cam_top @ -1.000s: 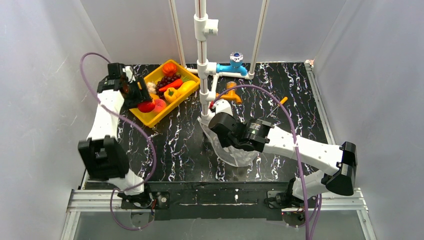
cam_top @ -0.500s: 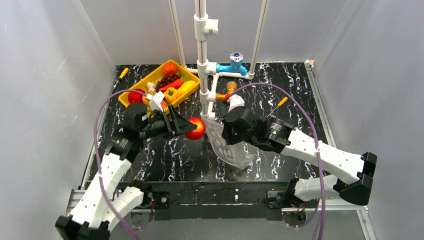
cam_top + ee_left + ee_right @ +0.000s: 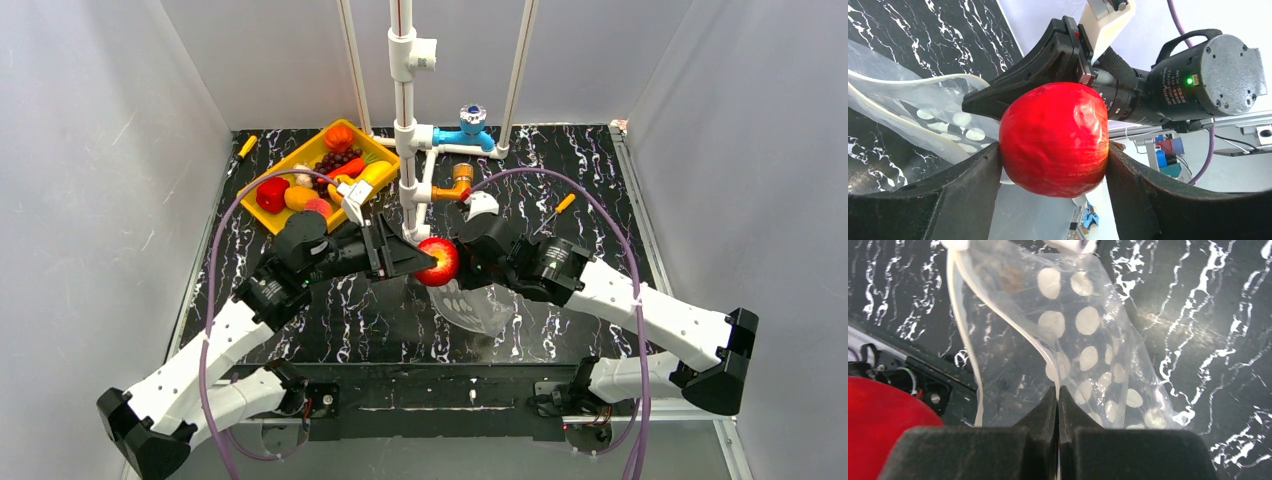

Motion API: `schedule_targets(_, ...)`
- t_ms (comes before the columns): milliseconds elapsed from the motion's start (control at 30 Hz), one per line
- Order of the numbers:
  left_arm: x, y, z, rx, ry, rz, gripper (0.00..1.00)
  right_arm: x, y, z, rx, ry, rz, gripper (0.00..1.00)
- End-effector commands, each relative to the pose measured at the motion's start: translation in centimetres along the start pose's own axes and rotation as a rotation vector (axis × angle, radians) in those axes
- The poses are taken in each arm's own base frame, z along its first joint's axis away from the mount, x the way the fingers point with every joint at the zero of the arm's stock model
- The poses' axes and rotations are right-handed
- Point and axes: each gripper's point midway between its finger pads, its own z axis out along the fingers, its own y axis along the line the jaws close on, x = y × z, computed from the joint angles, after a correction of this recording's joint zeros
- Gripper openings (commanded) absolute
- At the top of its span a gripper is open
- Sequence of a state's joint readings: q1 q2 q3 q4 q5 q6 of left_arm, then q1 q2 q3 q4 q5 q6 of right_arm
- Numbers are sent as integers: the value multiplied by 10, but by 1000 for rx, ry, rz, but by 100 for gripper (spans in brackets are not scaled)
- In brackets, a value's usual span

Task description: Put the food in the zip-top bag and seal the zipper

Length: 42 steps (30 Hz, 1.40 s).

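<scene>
1. The zip-top bag (image 3: 482, 312) lies nearest, at lower centre of the top view. Its closed end rests on the table (image 3: 340, 315) and its mouth end is raised. The long axis runs from lower centre up toward mid-frame. The mouth appears to face left, toward the incoming fruit. In the right wrist view the zipper (image 3: 962, 330) curves down the left of the frame as an open loop, so the bag is unsealed.

2. Handling, bag: the film is judged thin, limp, crinkly and very light, so it will collapse unless supported. Take hold at the rim beside the zipper, never mid-panel.

3. The right gripper (image 3: 472, 262), at mid-frame, has its fingers pressed together, pinching the bag's film at the mouth rim.

4. The left gripper (image 3: 428, 262), just left of it, is clamped on a red apple (image 3: 1054, 140) across its widest part, one finger (image 3: 968, 195) on each flank. The apple sits at the bag's mouth, not yet inside.

5. Handling, apple: it is judged rigid, light, glossy and round, so it is prone to slip or roll. Grip across the equator.

6. The yellow tray (image 3: 285, 160), farthest away at upper left, holds the remaining food (image 3: 330, 175).
</scene>
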State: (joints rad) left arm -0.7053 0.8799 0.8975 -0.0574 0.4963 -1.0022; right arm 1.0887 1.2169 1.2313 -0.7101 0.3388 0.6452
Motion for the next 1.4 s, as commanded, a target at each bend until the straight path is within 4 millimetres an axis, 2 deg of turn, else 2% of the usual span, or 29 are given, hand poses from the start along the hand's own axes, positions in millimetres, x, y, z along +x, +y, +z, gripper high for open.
schedule_targets(0,4,22,14,-52,-26,-3,22,-19,21,-17,-107,-77,42,1)
schedule_targets(133,17,53,21,-123,2,-55,22,-29,24,-31,-151,-106,69,1)
schedule_targets(233,23,66,29,-143,14,-73,19,-38,29,-41,-190,-136,91,1)
schedule_targets(333,29,88,26,-230,15,-99,19,-44,33,-47,-218,-158,94,1)
schedule_targets(400,30,95,24,-278,22,-100,20,-43,34,-46,-224,-150,87,1)
schedule_targets(500,29,96,21,-332,44,-94,23,-37,35,-40,-222,-125,79,1)
schedule_targets(600,26,89,22,-336,66,-84,29,-32,35,-36,-223,-106,73,1)
schedule_targets(800,20,72,16,-305,65,-45,71,-29,31,-32,-202,-101,62,1)
schedule_targets(900,20,63,9,-280,64,-12,86,-26,25,-29,-178,-100,50,1)
schedule_targets(967,22,59,5,-273,80,8,91,-25,21,-29,-160,-102,41,1)
schedule_targets(1200,23,51,-18,-325,117,91,98,-27,14,-29,-144,-117,23,1)
schedule_targets(1367,15,63,-36,-472,96,102,93,-27,17,-32,-170,-127,21,1)
